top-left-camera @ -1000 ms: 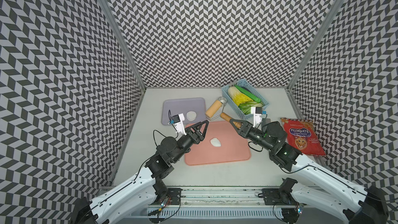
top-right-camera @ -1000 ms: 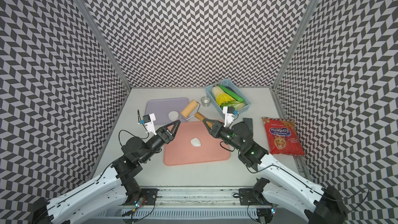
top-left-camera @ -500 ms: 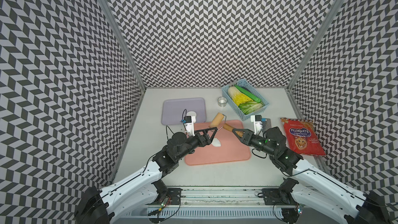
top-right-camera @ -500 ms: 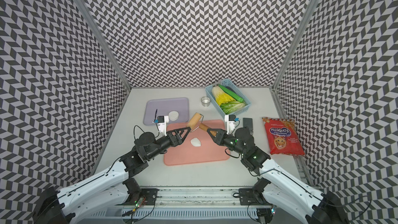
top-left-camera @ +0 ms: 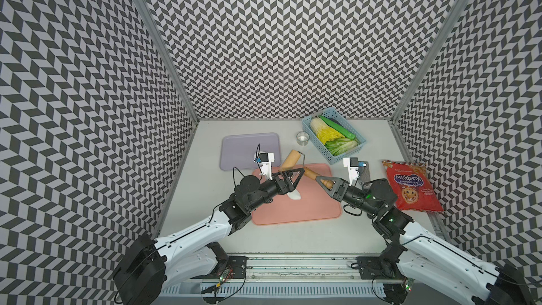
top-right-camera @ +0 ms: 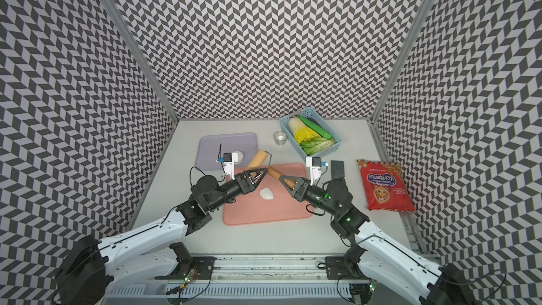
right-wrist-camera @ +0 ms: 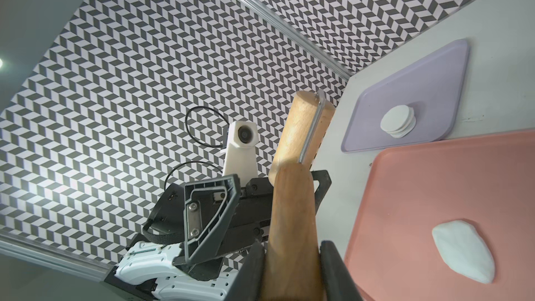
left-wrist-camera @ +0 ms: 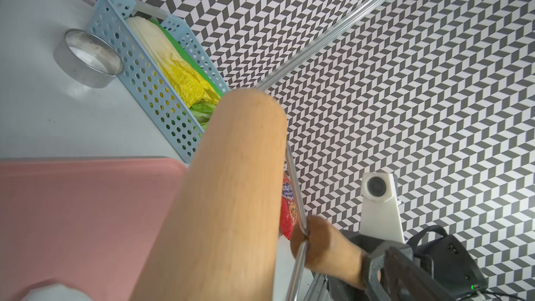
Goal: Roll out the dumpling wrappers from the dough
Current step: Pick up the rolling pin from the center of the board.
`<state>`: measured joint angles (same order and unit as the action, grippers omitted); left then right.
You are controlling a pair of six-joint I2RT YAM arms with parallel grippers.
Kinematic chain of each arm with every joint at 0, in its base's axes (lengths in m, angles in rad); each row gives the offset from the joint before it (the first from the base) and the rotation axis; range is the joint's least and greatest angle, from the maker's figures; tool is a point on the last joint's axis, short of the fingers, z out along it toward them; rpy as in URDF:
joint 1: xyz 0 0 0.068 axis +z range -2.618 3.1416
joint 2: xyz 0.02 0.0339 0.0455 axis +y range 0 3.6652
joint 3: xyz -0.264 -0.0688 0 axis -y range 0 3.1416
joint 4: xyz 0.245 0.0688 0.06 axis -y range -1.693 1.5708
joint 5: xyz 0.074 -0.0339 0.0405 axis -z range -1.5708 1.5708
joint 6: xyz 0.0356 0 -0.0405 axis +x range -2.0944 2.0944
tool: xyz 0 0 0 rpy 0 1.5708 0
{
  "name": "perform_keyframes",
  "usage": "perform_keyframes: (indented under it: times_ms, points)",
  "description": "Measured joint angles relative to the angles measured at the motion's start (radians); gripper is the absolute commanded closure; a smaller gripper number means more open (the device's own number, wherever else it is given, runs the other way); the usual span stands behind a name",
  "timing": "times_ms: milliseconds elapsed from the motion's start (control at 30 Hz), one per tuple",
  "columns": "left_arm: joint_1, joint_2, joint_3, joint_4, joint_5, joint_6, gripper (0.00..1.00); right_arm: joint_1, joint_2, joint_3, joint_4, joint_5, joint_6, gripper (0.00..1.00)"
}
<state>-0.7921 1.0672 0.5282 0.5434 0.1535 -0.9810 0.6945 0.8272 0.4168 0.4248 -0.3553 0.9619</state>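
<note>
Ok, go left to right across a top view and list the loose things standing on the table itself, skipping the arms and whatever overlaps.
purple tray → metal ring cup → blue basket → red snack bag

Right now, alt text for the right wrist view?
The right gripper clamps the handle of the wooden roller, and the open left gripper faces it from just behind the roller. Beside them, a flat piece of white dough lies on a pink board, and a stack of round wrappers sits on a purple tray.
</note>
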Motion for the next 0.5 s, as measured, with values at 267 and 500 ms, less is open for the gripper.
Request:
perform_keyframes:
  times_ms: [267, 500]
  points:
    - [-0.005, 0.077, 0.043, 0.089, 0.003, -0.007, 0.34, 0.033, 0.002, -0.011, 0.090, 0.031, 0.016, 1.00]
    - [-0.007, 0.085, 0.051, 0.179, 0.013, -0.040, 0.59, 0.049, 0.007, -0.026, 0.153, 0.045, 0.037, 1.00]
